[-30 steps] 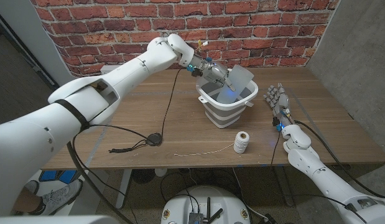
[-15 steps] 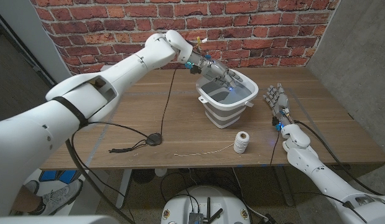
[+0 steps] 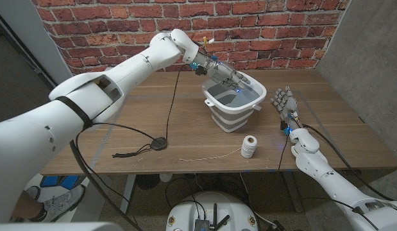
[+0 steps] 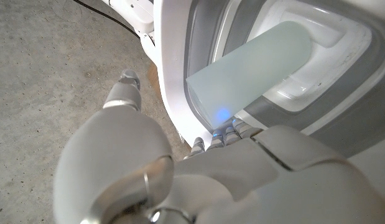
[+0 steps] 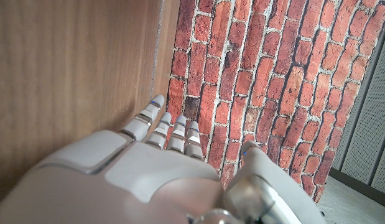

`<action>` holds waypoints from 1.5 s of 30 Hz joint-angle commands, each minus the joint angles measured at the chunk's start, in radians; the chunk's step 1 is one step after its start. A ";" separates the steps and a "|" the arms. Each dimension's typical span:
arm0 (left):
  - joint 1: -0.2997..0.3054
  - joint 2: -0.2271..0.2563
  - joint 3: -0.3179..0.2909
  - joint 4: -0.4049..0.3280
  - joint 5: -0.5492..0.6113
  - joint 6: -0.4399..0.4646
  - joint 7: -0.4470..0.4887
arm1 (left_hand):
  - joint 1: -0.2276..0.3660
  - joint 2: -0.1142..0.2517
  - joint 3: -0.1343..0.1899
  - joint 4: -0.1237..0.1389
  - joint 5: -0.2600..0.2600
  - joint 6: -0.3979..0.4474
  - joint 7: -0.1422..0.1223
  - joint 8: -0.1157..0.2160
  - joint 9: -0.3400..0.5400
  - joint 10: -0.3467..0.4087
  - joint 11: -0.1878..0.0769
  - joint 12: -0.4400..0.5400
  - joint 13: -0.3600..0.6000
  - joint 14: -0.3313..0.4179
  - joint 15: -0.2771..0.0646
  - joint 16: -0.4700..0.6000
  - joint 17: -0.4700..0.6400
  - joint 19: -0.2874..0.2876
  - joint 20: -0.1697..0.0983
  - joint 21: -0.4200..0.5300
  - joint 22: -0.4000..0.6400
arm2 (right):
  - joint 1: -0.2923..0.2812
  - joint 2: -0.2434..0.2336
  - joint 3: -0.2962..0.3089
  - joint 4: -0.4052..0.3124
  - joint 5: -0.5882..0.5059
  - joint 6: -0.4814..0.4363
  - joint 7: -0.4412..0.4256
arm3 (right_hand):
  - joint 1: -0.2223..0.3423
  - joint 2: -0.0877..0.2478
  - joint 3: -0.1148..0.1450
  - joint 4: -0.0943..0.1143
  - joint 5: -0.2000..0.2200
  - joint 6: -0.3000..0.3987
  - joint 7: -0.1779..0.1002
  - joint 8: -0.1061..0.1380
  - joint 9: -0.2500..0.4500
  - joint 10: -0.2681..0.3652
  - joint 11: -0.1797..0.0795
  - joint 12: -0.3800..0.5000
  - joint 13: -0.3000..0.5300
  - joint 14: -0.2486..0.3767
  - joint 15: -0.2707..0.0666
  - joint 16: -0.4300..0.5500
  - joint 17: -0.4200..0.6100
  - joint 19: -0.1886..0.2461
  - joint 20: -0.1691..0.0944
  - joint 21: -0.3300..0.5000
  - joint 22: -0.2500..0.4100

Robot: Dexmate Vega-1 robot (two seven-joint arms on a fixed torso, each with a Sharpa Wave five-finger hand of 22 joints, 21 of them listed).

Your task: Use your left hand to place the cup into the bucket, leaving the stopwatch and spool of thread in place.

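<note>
Cup (image 4: 254,68) was seen lying inside bucket (image 3: 214,102), apparently released. Left hand (image 3: 227,78) was held above bucket, fingers spread, empty. Right hand (image 3: 285,102) was open, idle. Placement judged done; withdrawal of left hand called for, stopwatch (image 3: 160,142) and spool of thread (image 3: 249,147) untouched.

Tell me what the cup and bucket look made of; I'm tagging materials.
Cup: probably frosted translucent plastic, matte; a blue light from the hand shines onto its wall. Bucket: likely plastic, white smooth rim with grey bands in stepped folds, perhaps a softer collapsible material.
</note>
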 commanded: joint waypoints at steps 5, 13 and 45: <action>0.021 0.038 -0.038 -0.070 -0.025 0.028 0.026 | -0.036 0.004 -0.005 0.003 -0.001 -0.001 0.008 0.006 0.001 -0.026 -0.039 0.016 0.001 -0.041 -0.032 0.018 -0.001 0.014 -0.051 0.018 0.001 | 0.004 0.003 -0.001 0.010 0.002 0.007 0.006 | 0.002 0.060 -0.001 -0.005 -0.002 0.005 -0.002 0.002 0.006 0.010 0.000 0.009 0.003 0.002 0.006 0.004 0.004 -0.002 0.007 0.004 0.005; 0.050 0.080 -0.064 -0.156 -0.043 0.052 0.072 | -0.050 0.010 -0.004 0.004 -0.001 0.028 0.003 0.016 0.001 -0.012 -0.045 0.020 0.000 -0.028 -0.035 0.020 -0.001 0.025 -0.052 0.021 0.001 | 0.002 -0.001 0.000 0.002 -0.001 0.006 0.002 | 0.002 0.060 -0.001 -0.005 -0.002 0.004 0.001 0.002 0.006 0.011 0.000 0.009 0.003 0.002 0.006 0.004 0.005 -0.001 0.006 0.004 0.005; 0.212 0.219 -0.206 -0.385 -0.095 -0.009 0.337 | -0.107 0.044 0.003 0.003 -0.003 0.092 0.002 0.012 0.000 0.016 -0.055 0.017 0.000 0.013 -0.045 0.016 -0.001 0.059 -0.046 0.020 0.001 | -0.026 -0.031 0.004 -0.057 -0.007 -0.020 -0.016 | 0.005 0.060 0.000 -0.009 -0.003 0.006 0.002 0.002 0.006 0.011 0.000 0.009 0.003 0.001 0.003 0.004 0.005 -0.001 0.005 0.004 0.005</action>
